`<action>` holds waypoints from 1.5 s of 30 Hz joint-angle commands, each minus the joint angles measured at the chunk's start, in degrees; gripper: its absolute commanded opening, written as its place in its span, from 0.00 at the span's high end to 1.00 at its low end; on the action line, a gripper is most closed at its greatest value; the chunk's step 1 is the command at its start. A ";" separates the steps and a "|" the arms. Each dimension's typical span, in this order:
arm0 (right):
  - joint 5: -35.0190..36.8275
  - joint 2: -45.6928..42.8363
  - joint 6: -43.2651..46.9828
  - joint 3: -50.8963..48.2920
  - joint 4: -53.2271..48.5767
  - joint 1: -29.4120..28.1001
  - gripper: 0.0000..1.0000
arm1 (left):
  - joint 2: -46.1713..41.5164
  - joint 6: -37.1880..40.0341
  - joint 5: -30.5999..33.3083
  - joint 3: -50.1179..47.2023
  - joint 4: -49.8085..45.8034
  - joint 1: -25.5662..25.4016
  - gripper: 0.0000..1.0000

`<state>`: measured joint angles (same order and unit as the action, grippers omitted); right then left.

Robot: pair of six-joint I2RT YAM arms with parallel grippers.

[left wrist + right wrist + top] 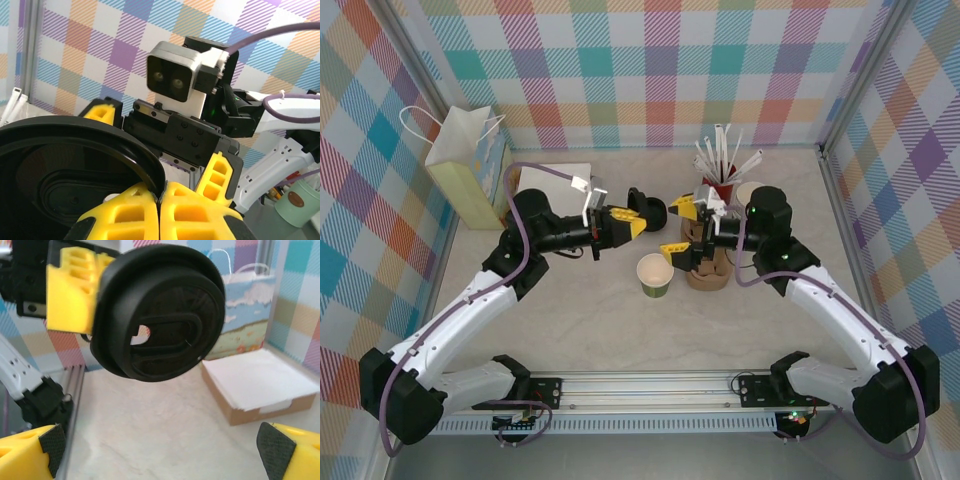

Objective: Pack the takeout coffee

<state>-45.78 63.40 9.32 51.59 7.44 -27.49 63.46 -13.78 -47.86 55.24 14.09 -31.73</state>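
Note:
The takeout coffee cup (653,276), olive-green outside and cream inside, stands open on the table without its lid. My left gripper (642,213) (161,197) is shut on the rim of the round black lid (656,209) (70,170) and holds it on edge above the table. My right gripper (677,229) (160,460) faces the lid from the right. Its jaws are wide open with nothing between them, and the lid (160,315) hangs just ahead of them. The cup stands below and slightly in front of both grippers.
A brown pulp carrier (708,268) sits under the right wrist, and a red cup of white straws (720,183) stands behind it. A box of white napkins (555,184) (260,385) and a gift bag (470,170) (245,305) stand at the back left.

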 commanded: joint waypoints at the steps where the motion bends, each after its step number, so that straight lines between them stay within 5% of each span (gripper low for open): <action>1: -2.83 0.46 18.04 3.39 -0.20 -0.37 0.00 | -1.17 -0.70 -2.99 2.01 -0.92 0.26 1.00; 8: -1.67 1.79 27.05 5.25 0.26 -2.37 0.00 | -0.71 -1.50 -5.63 2.88 -1.50 0.27 1.00; 33: -1.07 6.90 25.57 10.17 3.99 -6.96 0.16 | -1.38 -1.74 -5.58 2.86 -0.90 0.24 1.00; 45: 1.21 5.80 29.11 8.70 4.27 -6.71 0.12 | -1.79 -1.69 -6.63 3.54 -2.30 0.24 1.00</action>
<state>-44.34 69.71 35.77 59.79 10.63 -33.80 63.22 -15.42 -52.31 56.45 11.94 -31.68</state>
